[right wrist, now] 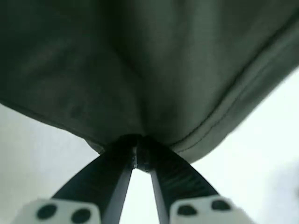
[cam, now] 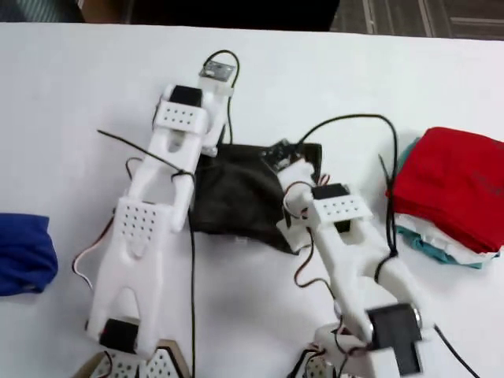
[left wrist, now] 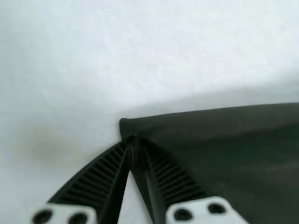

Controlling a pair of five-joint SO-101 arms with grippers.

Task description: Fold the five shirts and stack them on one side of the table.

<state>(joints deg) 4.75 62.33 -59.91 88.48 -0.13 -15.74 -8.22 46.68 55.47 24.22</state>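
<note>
Black shirt (cam: 236,193) lies midway on the bench (cam: 79,94), left tool (left wrist: 133,151) clamped on its corner, right tool (right wrist: 138,154) clamped on its hem (thin bites, both). Uneven pulling could slip the cloth free and spoil the fold.

I see the black shirt (cam: 236,193) at the centre of the table, gathered into a compact, roughly square, slightly rumpled shape. Its 11 o'clock corner is pinched in the left gripper (left wrist: 134,149), and a hemmed edge toward 5 o'clock is pinched in the right gripper (right wrist: 138,151). At 9 o'clock, well apart, a blue shirt (cam: 24,256) lies bunched at the table's edge. At 3 o'clock sits a stack: a folded red shirt (cam: 453,185) on top, a white shirt (cam: 411,223) under it, and a teal shirt (cam: 437,248) at the bottom.
</note>
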